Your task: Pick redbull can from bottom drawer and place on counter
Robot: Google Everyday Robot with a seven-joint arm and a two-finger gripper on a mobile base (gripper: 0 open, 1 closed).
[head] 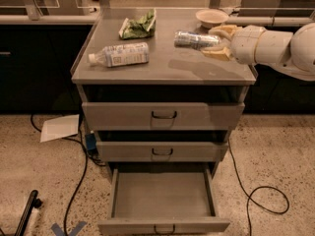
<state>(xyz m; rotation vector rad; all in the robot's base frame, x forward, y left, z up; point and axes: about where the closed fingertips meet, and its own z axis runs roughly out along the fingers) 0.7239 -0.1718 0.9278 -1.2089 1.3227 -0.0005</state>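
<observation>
The redbull can (193, 39) is a slim silver can with blue patches. It lies on its side between the fingers of my gripper (215, 42), at or just above the right rear of the counter (162, 65). The gripper reaches in from the right on a white arm and is shut on the can's right end. The bottom drawer (162, 195) is pulled fully out below the cabinet, and its tray is empty.
A clear plastic bottle (119, 54) lies on the counter's left. A green bag (139, 27) lies at the back, and a pale bowl (211, 17) stands behind the gripper. The two upper drawers (163, 116) are slightly open. Cables (261, 200) and a paper sheet (60, 128) lie on the floor.
</observation>
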